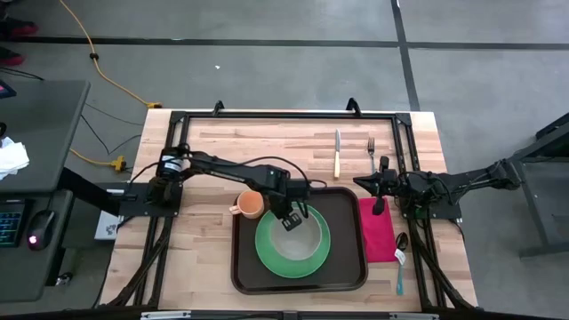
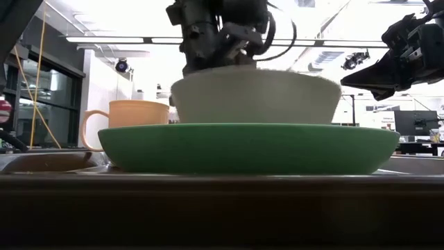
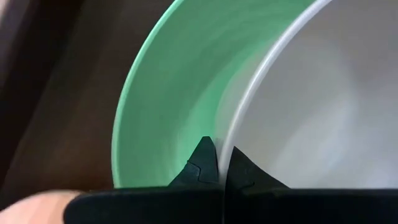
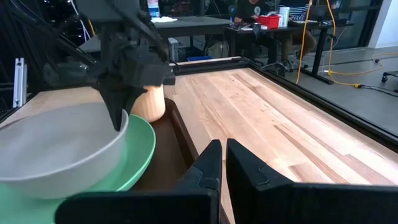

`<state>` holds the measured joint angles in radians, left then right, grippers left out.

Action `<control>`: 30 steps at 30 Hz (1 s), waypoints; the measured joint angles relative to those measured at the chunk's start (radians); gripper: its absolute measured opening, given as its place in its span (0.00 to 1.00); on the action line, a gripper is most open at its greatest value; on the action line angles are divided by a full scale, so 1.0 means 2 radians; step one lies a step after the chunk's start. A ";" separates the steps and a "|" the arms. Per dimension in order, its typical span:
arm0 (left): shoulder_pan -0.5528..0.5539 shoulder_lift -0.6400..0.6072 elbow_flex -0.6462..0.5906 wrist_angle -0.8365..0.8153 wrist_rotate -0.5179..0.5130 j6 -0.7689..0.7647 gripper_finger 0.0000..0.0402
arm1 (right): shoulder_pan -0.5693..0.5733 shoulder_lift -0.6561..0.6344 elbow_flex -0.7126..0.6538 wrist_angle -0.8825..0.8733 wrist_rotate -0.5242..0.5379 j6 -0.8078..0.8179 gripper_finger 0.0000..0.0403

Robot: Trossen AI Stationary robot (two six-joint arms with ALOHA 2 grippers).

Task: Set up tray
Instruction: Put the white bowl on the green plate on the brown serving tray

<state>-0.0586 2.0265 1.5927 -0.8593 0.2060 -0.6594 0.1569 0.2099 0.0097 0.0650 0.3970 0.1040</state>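
Note:
The dark brown tray (image 1: 342, 267) lies on the wooden table, toward its near side. A round green plate (image 1: 267, 253) rests in the tray, and a pale grey bowl (image 1: 304, 236) sits in the plate. My left gripper (image 1: 286, 219) stands over the bowl's far-left rim and is shut on it. An orange cup (image 1: 250, 206) stands at the tray's far-left corner. My right gripper (image 1: 373, 187) hovers shut and empty just right of the tray, above the far end of a pink napkin (image 1: 377, 233). My left gripper pinches the bowl's rim (image 3: 231, 140) on its far-left side, one finger inside the bowl and one outside over the green plate (image 3: 168, 93). The fingers come from above, pointing down. The bowl (image 2: 255, 96) stands upright in the plate.
A knife (image 1: 338, 153) and a fork (image 1: 372, 153) lie at the far side of the table, right of centre. A spoon (image 1: 400, 258) lies right of the napkin. A black frame (image 1: 284, 116) runs around the table's far and side edges. Bare wood lies left of the tray.

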 joint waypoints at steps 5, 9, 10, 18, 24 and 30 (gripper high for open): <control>0.000 0.005 0.000 0.002 0.004 -0.006 0.09 | 0.000 0.000 0.000 0.000 -0.003 0.000 0.00; 0.000 0.005 0.000 0.010 -0.005 -0.001 0.08 | 0.000 -0.001 0.000 0.000 -0.004 0.000 0.00; 0.000 0.005 0.000 0.016 -0.005 -0.001 0.07 | 0.000 -0.001 0.000 0.000 -0.004 0.000 0.00; 0.000 0.005 0.000 0.026 -0.011 0.000 0.11 | 0.000 0.000 0.000 0.000 -0.004 0.000 0.00; 0.000 0.005 0.000 -0.005 -0.002 0.000 0.11 | 0.000 0.000 0.000 0.000 -0.004 0.000 0.00; 0.000 0.005 0.000 -0.020 0.009 0.000 0.05 | 0.000 0.000 0.000 0.000 -0.004 0.000 0.00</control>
<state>-0.0586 2.0373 1.5921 -0.8993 0.2240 -0.6585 0.1566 0.2092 0.0097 0.0647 0.3893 0.1040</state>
